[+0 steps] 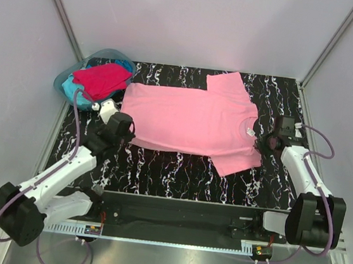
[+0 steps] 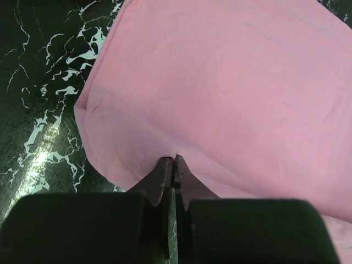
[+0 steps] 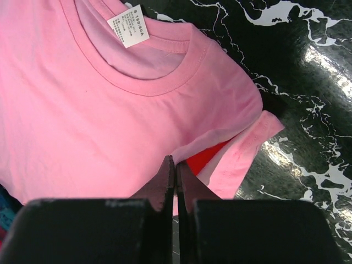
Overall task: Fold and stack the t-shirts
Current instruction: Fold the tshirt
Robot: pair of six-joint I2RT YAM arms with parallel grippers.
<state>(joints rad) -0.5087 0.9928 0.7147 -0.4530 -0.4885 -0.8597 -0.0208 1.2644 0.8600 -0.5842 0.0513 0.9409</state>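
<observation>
Nearest to the camera, at the near edge of the table [image 1: 178, 170], stand the bases of the left arm [image 1: 63, 173] and the right arm [image 1: 306, 172]. Both arms reach away over the black marbled top.

The left gripper [image 1: 125, 131] is at the near left corner of the pink t-shirt [image 1: 190, 121]. In the left wrist view its fingers [image 2: 165, 173] are pressed together with only a thin line between them. The pink cloth [image 2: 231, 82] is pinched at their tips and makes a small pucker there.

The right gripper [image 1: 269, 142] is at the right end of the shirt, just beside the neck. In the right wrist view its fingers [image 3: 165, 176] are also together, and they clamp the edge of the pink cloth [image 3: 82, 110] at the shoulder, near a folded sleeve. A small red patch shows under this fold; I cannot tell what it is.

The pink t-shirt is in the middle of the table, its near side held up by both grippers. Its long axis runs left to right, with the hem at the left and the neck at the right. A white label [image 3: 127, 26] sits inside the neck. One sleeve points near, the other far.

In the far left corner stands the tub [image 1: 112, 53]. It holds the red t-shirt [image 1: 103, 78], which lies on top of the turquoise t-shirt [image 1: 73, 88].
</observation>
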